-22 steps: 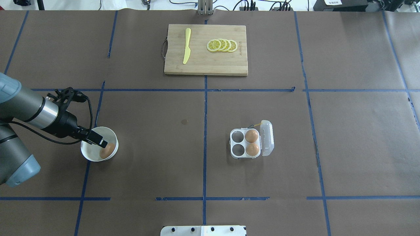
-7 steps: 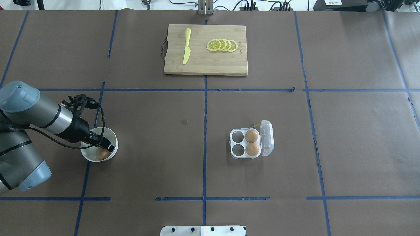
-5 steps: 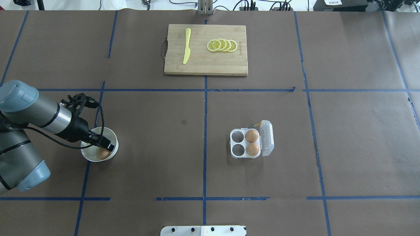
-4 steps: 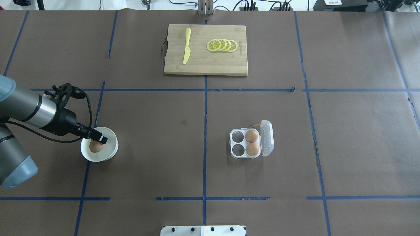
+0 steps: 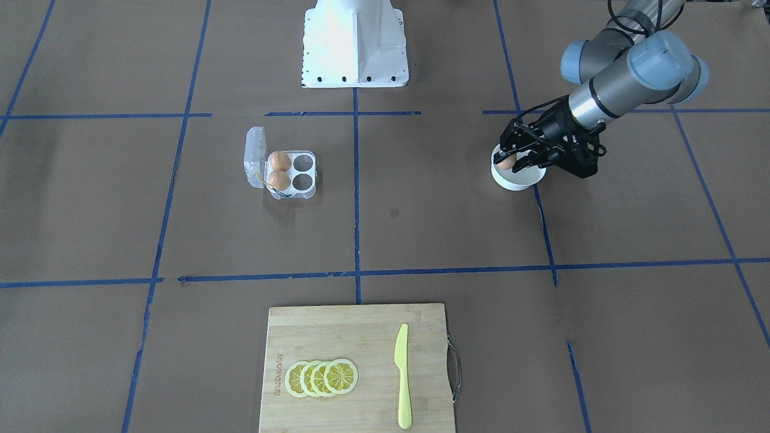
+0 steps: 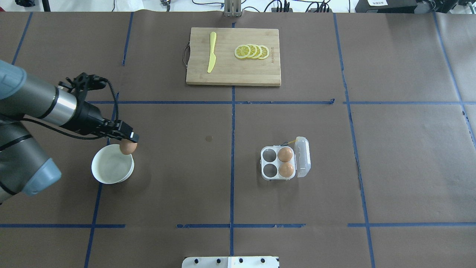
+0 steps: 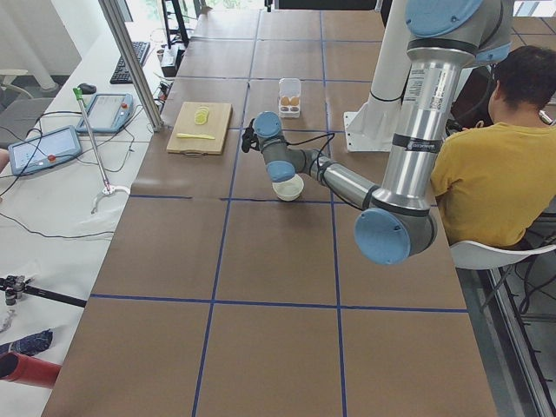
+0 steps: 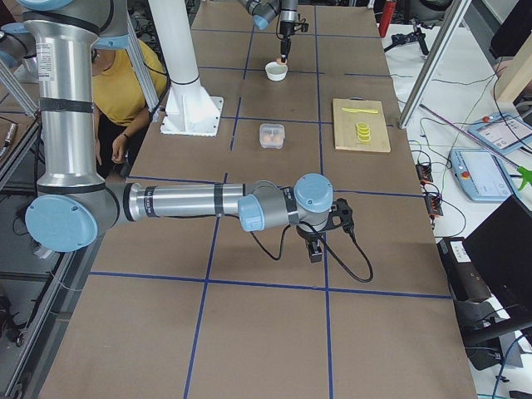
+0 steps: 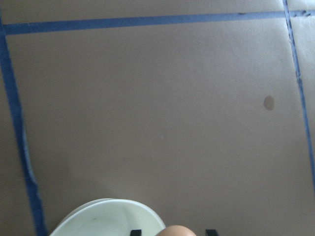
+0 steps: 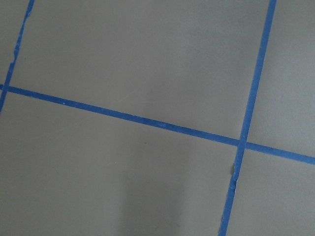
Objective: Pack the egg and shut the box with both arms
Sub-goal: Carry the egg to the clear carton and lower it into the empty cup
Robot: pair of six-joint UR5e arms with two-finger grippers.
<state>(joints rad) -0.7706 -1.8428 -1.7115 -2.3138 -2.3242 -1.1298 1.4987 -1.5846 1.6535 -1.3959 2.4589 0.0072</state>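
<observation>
My left gripper [image 6: 130,140] is shut on an orange-brown egg [image 6: 128,147] and holds it above the far right rim of the white bowl [image 6: 109,167]. In the front view the egg [image 5: 507,162] sits between the black fingers over the bowl [image 5: 518,178]. The egg's top shows in the left wrist view [image 9: 177,231]. The clear box [image 6: 268,162] lies open right of centre, lid [image 6: 303,156] folded to the right, with two eggs [image 6: 285,162] in the cells beside the lid. My right gripper [image 8: 314,249] hangs over bare table; I cannot tell whether it is open.
A wooden cutting board [image 6: 230,70] with a yellow knife [image 6: 211,52] and lemon slices [image 6: 251,51] lies at the far middle. The white pedestal base [image 5: 355,45] stands at the robot's side. A person in yellow [image 7: 495,165] sits beside the table.
The left gripper went down into the bowl, shut on the egg and has lifted it up and to the far right, above the bowl's rim. The bowl is now empty.
</observation>
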